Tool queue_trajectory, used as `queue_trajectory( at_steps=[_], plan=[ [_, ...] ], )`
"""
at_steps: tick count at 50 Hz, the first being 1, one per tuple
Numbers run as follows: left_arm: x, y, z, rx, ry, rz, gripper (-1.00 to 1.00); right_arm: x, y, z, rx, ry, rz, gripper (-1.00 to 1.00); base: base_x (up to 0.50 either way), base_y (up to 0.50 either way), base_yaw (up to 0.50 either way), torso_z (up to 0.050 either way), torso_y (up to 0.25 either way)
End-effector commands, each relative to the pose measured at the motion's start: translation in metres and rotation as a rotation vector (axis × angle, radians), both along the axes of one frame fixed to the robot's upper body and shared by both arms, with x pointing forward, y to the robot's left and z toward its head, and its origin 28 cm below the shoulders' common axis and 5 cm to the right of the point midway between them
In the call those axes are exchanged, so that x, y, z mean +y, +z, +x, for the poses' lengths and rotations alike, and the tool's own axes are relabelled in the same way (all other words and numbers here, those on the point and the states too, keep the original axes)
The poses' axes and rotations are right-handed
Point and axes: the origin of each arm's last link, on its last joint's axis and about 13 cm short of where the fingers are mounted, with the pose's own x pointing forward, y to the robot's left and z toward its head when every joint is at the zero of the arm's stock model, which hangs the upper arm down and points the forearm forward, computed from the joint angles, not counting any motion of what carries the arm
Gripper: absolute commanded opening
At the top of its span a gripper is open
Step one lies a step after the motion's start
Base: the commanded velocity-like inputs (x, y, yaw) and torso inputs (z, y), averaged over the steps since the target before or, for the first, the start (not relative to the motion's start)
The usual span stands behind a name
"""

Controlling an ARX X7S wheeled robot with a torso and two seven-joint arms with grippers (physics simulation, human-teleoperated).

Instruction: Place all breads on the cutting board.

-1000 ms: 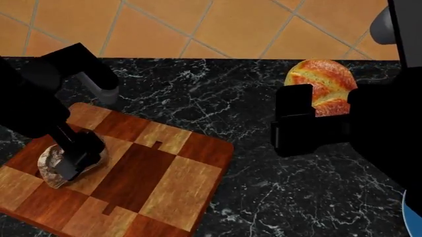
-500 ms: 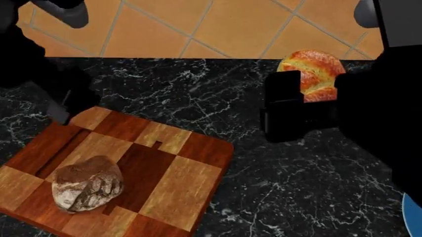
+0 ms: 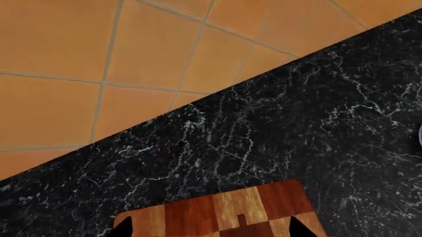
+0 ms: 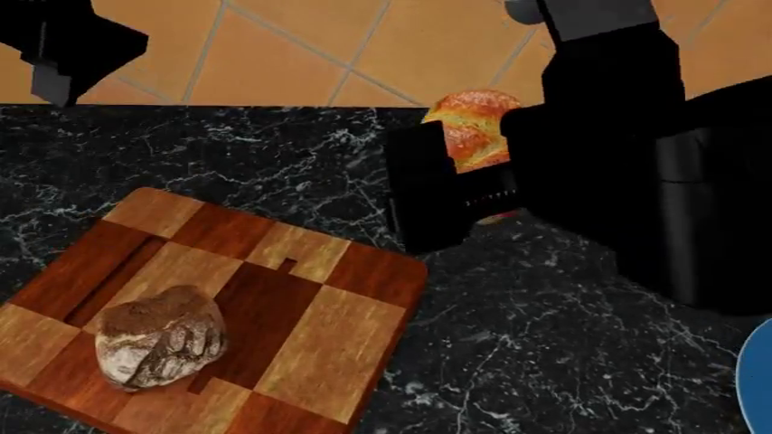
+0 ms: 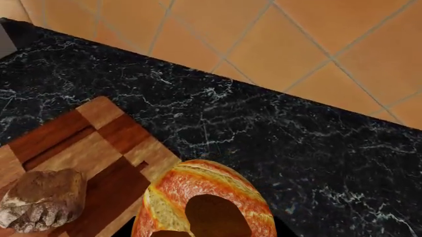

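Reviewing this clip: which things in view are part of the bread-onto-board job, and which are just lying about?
Part of the job:
- dark rustic loaf, lying on the board
- golden-orange roll, in the right hand, off the board
- cutting board

Just lying about:
- blue-rimmed plate, at the counter's right edge
- black marble counter

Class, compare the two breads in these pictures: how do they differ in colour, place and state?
The dark brown loaf is matt with whitish flour stripes; the golden-orange roll is glossy with a red-brown crust. The loaf lies free on the cutting board, no gripper near it; the roll sits in the right gripper, beyond the board's edge in the head view. Both are rounded and similar in size.
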Motion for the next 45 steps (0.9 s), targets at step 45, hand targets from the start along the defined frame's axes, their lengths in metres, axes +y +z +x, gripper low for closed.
queue_trajectory(
  at_steps=[45],
  plan=[
    [0.017, 0.014, -0.017, -0.239, 0.111, -0.132, 1.00, 0.075, 0.006, 0.113, 0.285, 0.204, -0.238, -1.00, 0.00, 0.00, 0.00, 0.000, 0.000]
  ],
)
